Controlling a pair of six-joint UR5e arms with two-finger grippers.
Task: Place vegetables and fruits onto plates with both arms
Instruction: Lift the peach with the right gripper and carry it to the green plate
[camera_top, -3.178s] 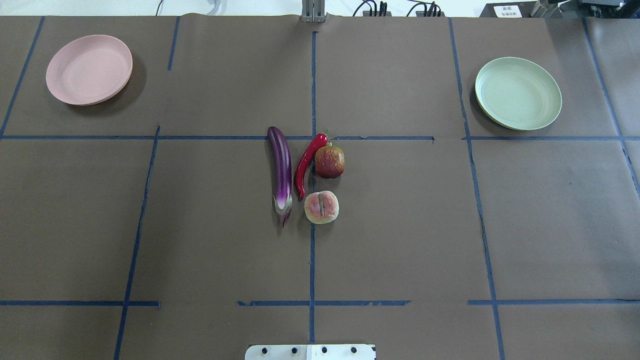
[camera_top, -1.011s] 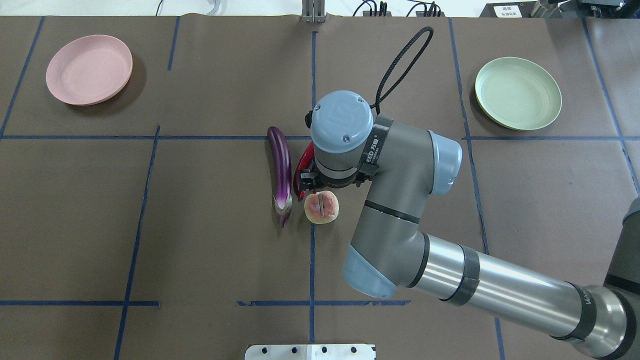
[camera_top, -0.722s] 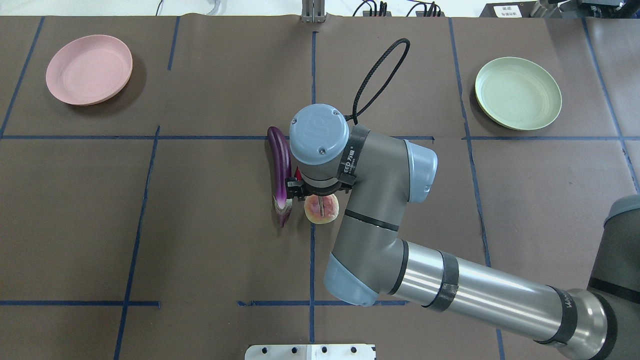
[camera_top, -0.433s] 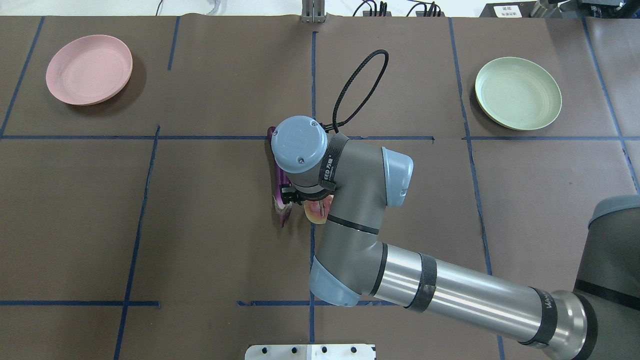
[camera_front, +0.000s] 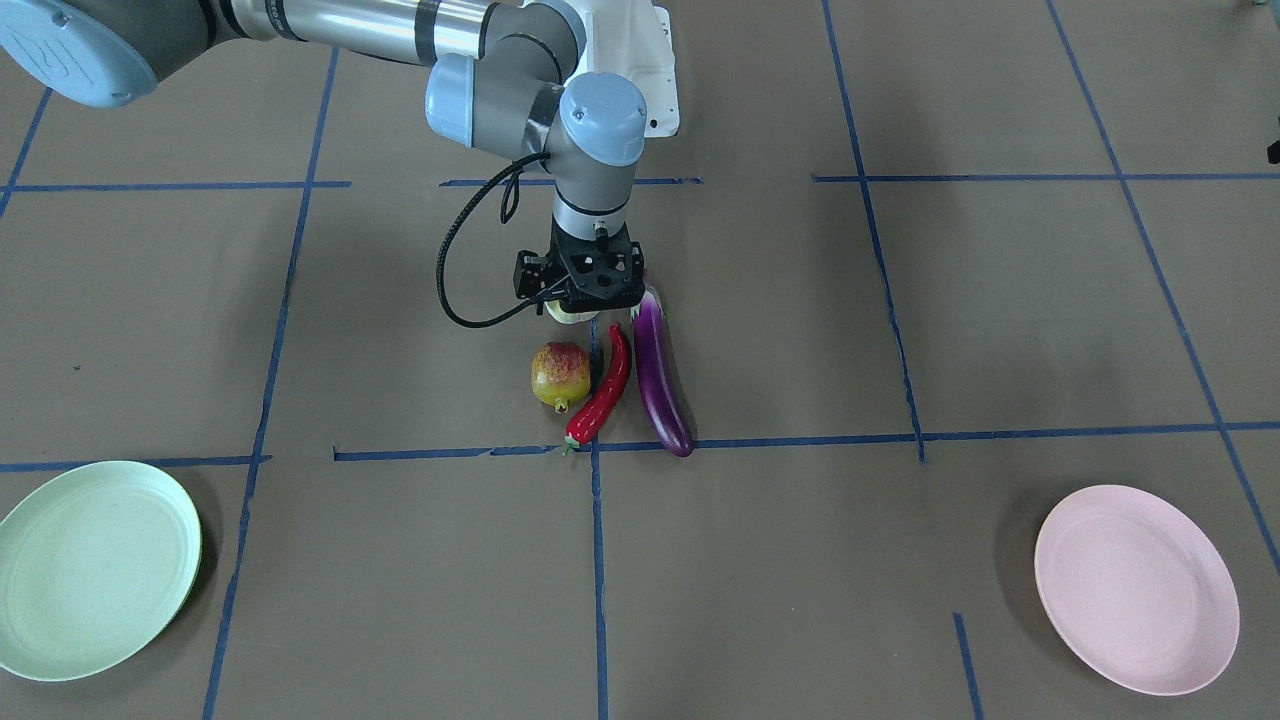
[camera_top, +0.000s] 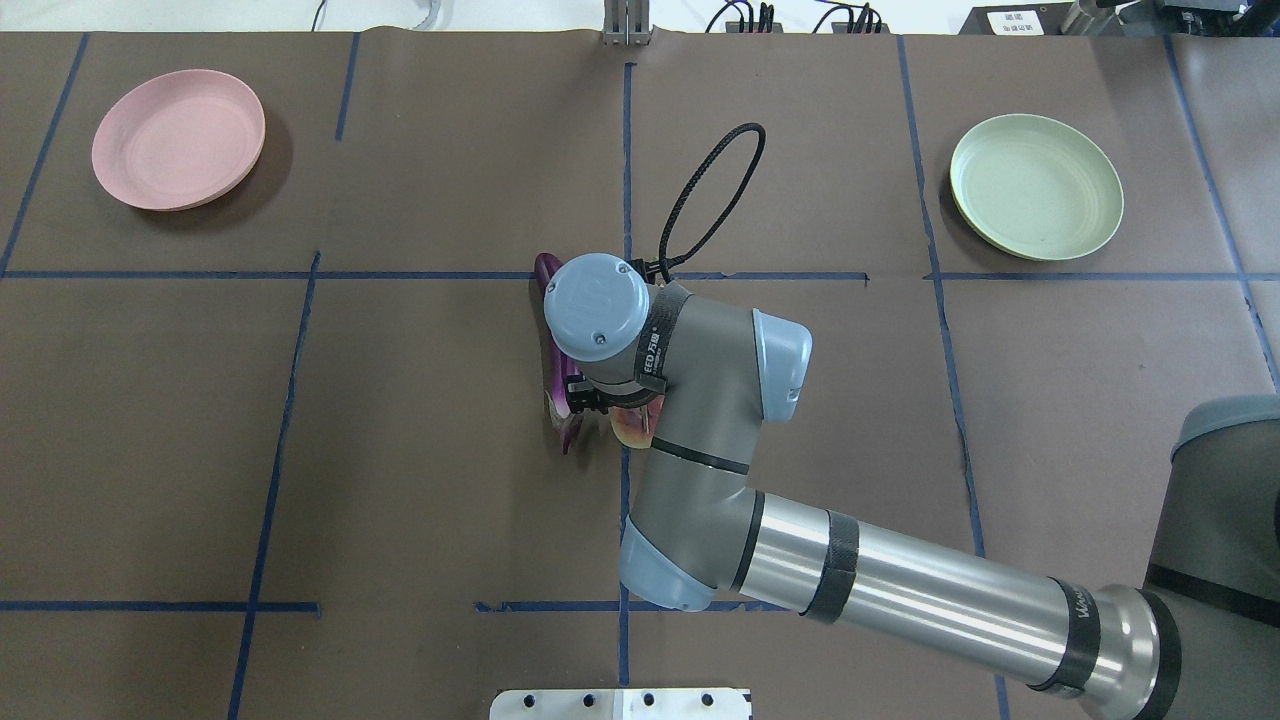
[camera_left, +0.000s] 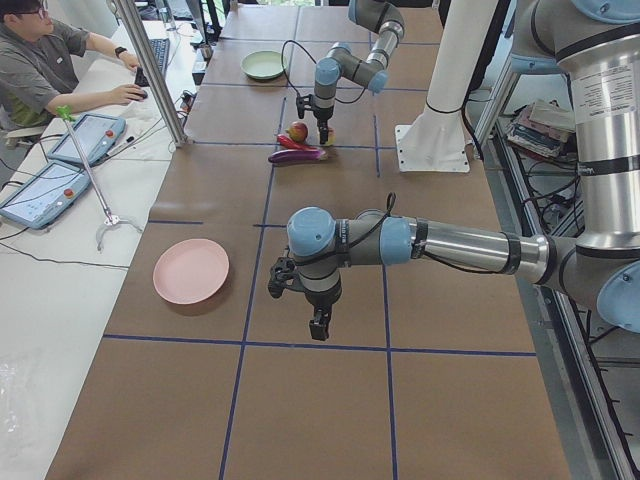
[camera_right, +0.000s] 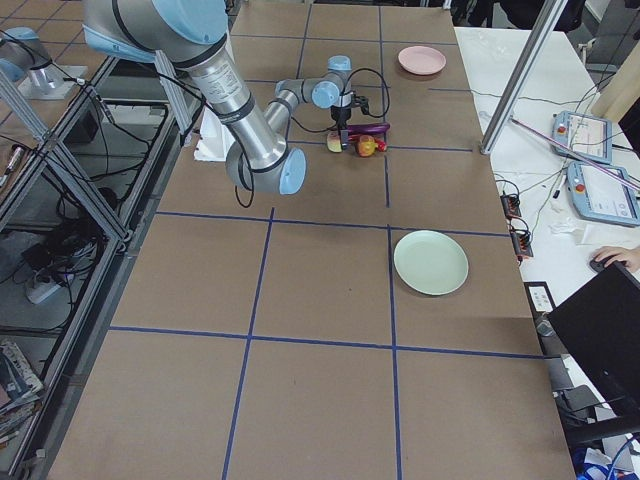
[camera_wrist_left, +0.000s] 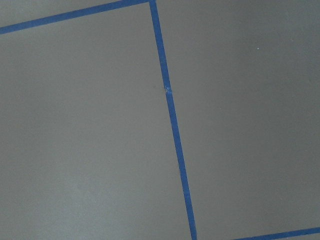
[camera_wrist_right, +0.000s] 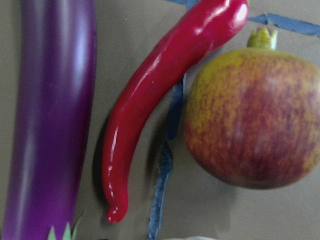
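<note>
Brown papered surface (camera_front: 900, 600), blue tape (camera_front: 600, 560) grid. Right pincer (camera_front: 580, 300) low over peach (camera_front: 566, 316), beside eggplant (camera_front: 662, 385); open. Left pincer (camera_left: 318, 327) hangs well apart, its opening unclear.

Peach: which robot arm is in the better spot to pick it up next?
The right arm. The right gripper hangs just over the peach, while the left gripper is far away, above bare table near the pink plate.

The right arm (camera_top: 900, 590) stretches forward, wrist turned straight down, right pincer (camera_front: 582, 298) pointing vertically. The left arm (camera_left: 450, 243) extends level, left pincer (camera_left: 318, 328) hanging downward, its grip unclear.
</note>
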